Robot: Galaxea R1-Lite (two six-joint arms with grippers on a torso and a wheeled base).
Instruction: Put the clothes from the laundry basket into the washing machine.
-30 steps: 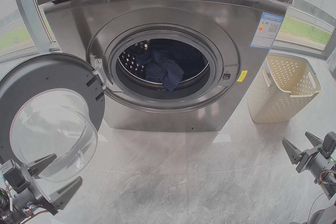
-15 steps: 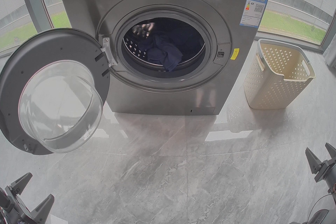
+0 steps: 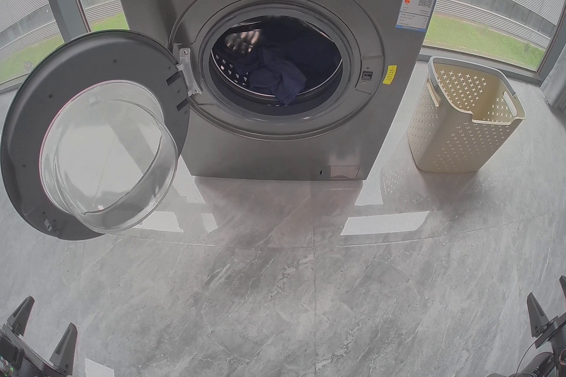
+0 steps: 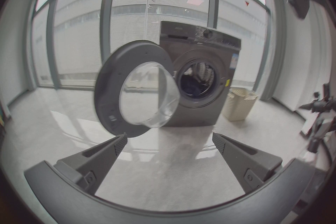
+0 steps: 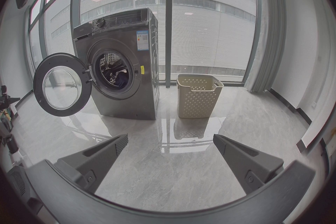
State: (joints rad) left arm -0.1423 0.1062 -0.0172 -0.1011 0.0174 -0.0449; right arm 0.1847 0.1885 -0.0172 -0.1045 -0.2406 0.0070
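The grey washing machine stands ahead with its round door swung open to the left. Dark blue clothes lie inside the drum, one fold hanging over the drum's lip. The cream laundry basket stands on the floor to the machine's right; no clothes show in it. My left gripper is at the bottom left, open and holding nothing. Low in the right corner my right gripper is open and holds nothing. The machine, basket and machine, basket show far off in both wrist views.
Glossy grey tiled floor stretches between me and the machine. Floor-to-ceiling windows run behind the machine and basket. A curtain hangs in the corner beyond the basket.
The whole head view has drawn back from the machine, so machine and basket look smaller and higher. Both grippers have dropped toward the bottom corners, still open.
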